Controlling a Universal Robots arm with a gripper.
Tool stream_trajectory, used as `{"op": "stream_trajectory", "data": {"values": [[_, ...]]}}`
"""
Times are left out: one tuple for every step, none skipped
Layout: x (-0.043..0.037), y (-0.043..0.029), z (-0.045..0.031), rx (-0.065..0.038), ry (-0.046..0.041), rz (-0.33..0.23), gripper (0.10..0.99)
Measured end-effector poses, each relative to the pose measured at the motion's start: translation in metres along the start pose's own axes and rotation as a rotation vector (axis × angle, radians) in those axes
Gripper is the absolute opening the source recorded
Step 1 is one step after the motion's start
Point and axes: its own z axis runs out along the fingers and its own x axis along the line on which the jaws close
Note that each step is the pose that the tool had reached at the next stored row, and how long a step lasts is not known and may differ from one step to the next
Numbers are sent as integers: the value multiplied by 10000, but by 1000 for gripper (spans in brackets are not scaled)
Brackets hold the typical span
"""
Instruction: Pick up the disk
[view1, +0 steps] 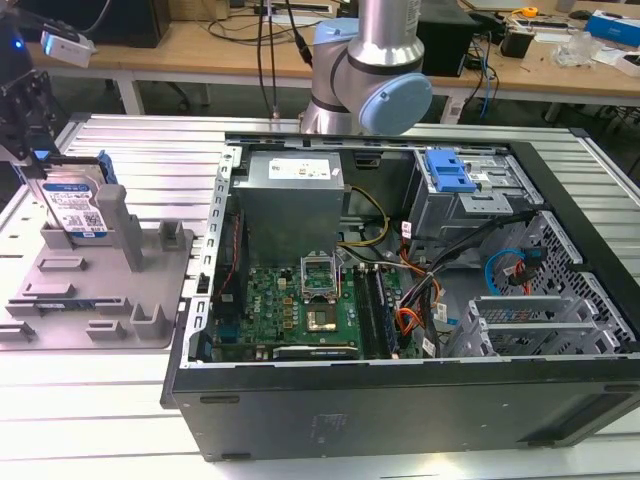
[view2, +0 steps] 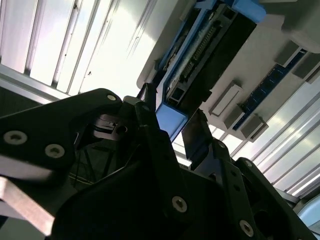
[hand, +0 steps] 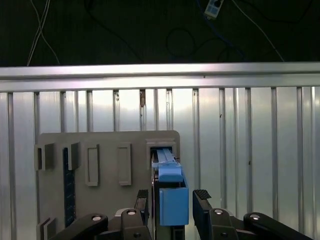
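Blue-railed and silver, the disk (view1: 76, 207) stands on edge in a slot of the grey plastic fixture (view1: 110, 300) on the slatted aluminium bench (view1: 90, 410), at the exterior view's left of the open computer case (view1: 400, 410). That leaves its upper rail free for a pinch from above. In both wrist views the black jaws straddle that rail, spread, with a gap showing on one side, so I judge them released, not yet gripping.

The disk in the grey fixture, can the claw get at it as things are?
Probably yes. In the first wrist view the open claw straddles the disk at its blue end, a finger on each side, nothing between; the grey fixture leaves that end free.
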Motion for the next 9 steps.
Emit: {"op": "stream_trajectory", "data": {"values": [[-4, 0, 13, 0, 0, 0, 482], [-7, 1, 28, 0, 1, 0, 482], [-11, 1, 43, 0, 2, -1, 482], [-14, 1, 56, 0, 3, -1, 482], [-15, 3, 69, 0, 5, -1, 482], [-15, 10, 79, -2, 6, -1, 482], [-15, 14, 87, -1, 5, -1, 482], [-15, 16, 92, 0, 5, -1, 482], [-15, 17, 97, -1, 5, -1, 482]]}}
